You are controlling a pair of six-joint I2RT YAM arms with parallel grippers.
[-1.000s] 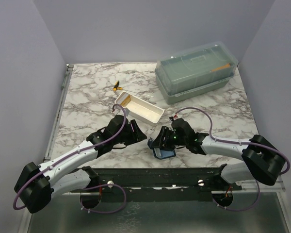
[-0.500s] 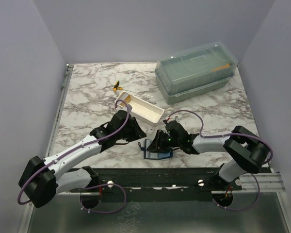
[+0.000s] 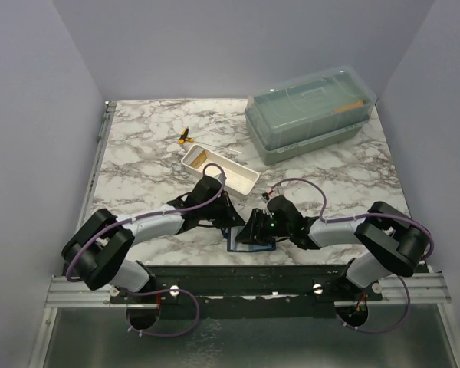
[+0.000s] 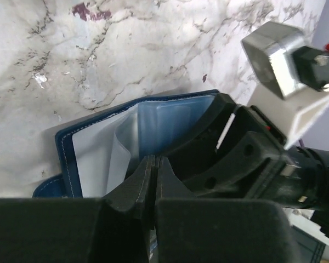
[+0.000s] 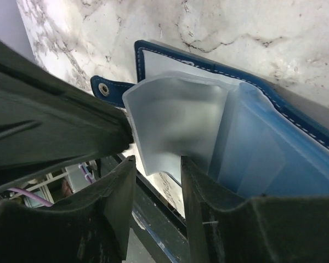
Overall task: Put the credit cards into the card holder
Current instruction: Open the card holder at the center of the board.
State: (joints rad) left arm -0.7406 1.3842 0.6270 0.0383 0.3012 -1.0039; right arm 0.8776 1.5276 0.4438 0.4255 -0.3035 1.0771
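My left gripper (image 4: 152, 164), fingers pinched shut apparently on a clear pocket leaf (image 5: 175, 120), props open the navy-blue bifold card holder (image 4: 93, 148) at the marble table (image 4: 126, 49) near edge for loading, my right gripper (image 5: 156, 181) spread astride.

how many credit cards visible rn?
1: an orange-tan card at the far-left end of the white tray. More may be hidden under it or inside the card holder, which is mostly covered in the top view.

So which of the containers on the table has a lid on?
The green box at the far right, closed under its clear lid. The white tray has no lid, and the blue wallet lies spread open.
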